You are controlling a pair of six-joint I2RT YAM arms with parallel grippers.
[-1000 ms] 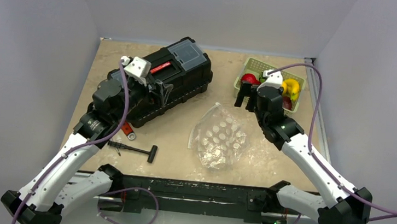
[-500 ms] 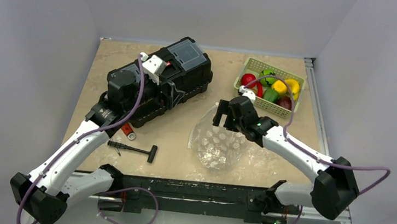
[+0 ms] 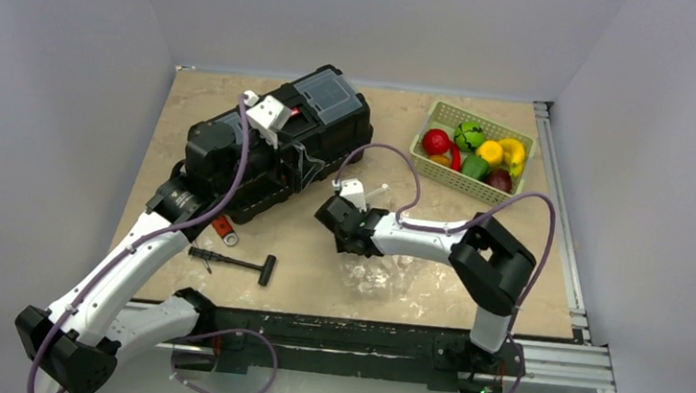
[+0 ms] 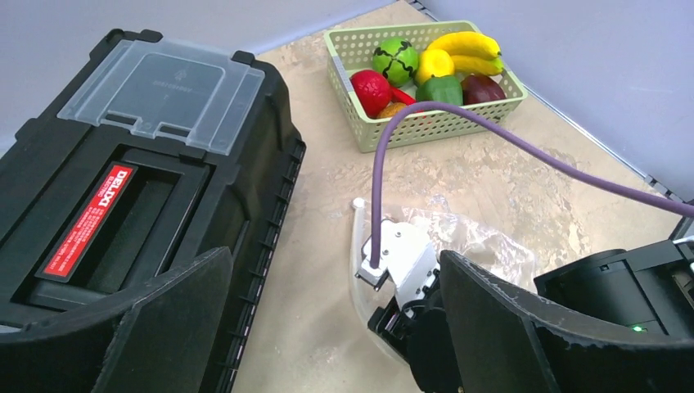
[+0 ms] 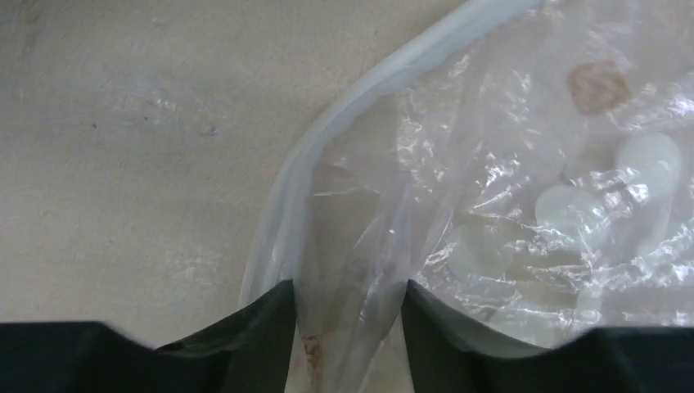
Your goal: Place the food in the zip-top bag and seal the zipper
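- Zip-top bag (image 3: pixel 387 270) flat and crumpled on the tabletop, close to the front edge and a little right of centre; no food visible inside.
- Right gripper (image 5: pixel 348 323) low at the bag's left end, jaws slightly apart and straddling the mouth edge, with a fold of clear plastic between them; not clenched on it, as far as the wrist view shows.
- Zipper (image 5: pixel 327 135) as a whitish strip, long axis running from the upper right of the right wrist view down to the lower left and into the gap between the jaws; rest of the bag off to the right of the pincer.
- Much of the bag hidden under the right forearm in the overhead view; mouth open or sealed, hard to make out.
- Black-handled tool (image 3: pixel 232 262) on the table to the left, well apart from the bag.
- Left gripper (image 4: pixel 331 327) farther back, above the edge of the black toolbox (image 3: pixel 323 117), jaws spread wide and holding nothing; farther from the bag than the right one.
- Food (image 3: pixel 472 151) at the far right, piled in the pale green basket (image 3: pixel 457 176), well apart from the bag; none of it bagged yet, so likely a matter of opening the mouth first.
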